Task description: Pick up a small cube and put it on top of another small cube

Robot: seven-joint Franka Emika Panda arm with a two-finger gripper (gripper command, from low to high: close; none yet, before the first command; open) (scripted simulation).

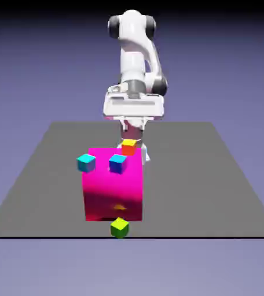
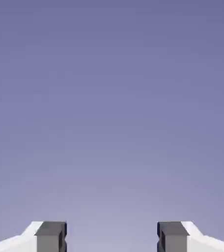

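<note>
Watching remotely, I saw the white two-finger gripper [image 1: 133,121] wide open, with nothing between its fingertips. The small lime-green cube [image 1: 120,228] was at the table's [image 1: 198,191] front edge, near the big magenta block [image 1: 112,193].

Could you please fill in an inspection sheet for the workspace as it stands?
Surface: dark grey tabletop, no marks or spills seen.
Job's things: lime cube right by the near edge, in front of the big block, not stacked; the pictures do not settle its partner.
Clutter: big magenta block; cyan cube, blue cube and orange-yellow cube around its upper part, exact contact unclear.
Gripper: claw open, nothing between its fingertips.
Cables: nothing seen.
Surroundings: plain blue-violet backdrop.
</note>
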